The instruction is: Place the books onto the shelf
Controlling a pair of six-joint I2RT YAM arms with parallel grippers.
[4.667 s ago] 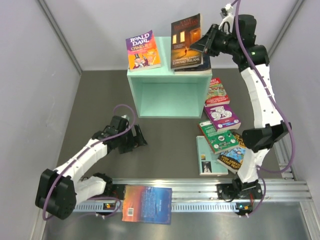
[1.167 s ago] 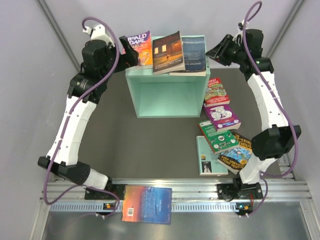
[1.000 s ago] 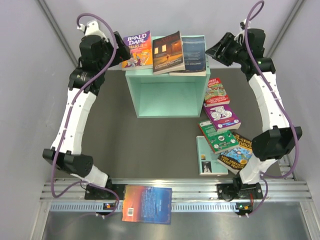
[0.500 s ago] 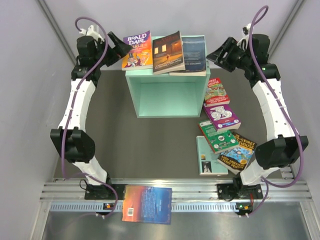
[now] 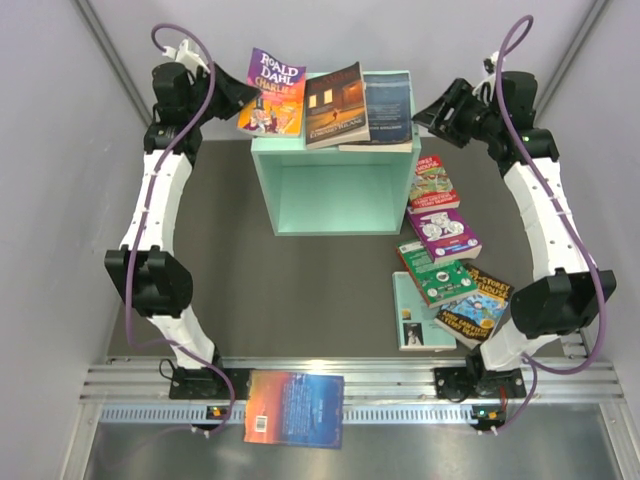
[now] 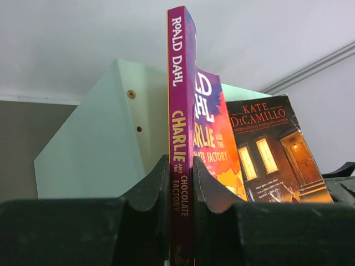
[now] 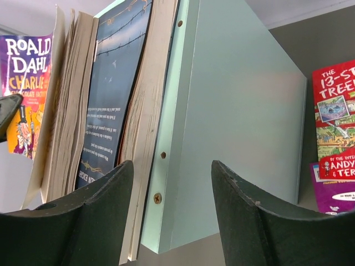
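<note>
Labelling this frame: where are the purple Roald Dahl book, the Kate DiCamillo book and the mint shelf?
Roald Dahl book point(image 6: 181, 111), left wrist view, on its purple spine.
Kate DiCamillo book point(image 5: 334, 92), top external view, on its front cover.
shelf point(image 5: 335, 195), top external view, on its bare inner panel.

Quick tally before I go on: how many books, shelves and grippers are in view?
Books: 9
Shelf: 1
Grippers: 2 (left gripper shut on the purple book, right gripper open)
Total: 12
</note>
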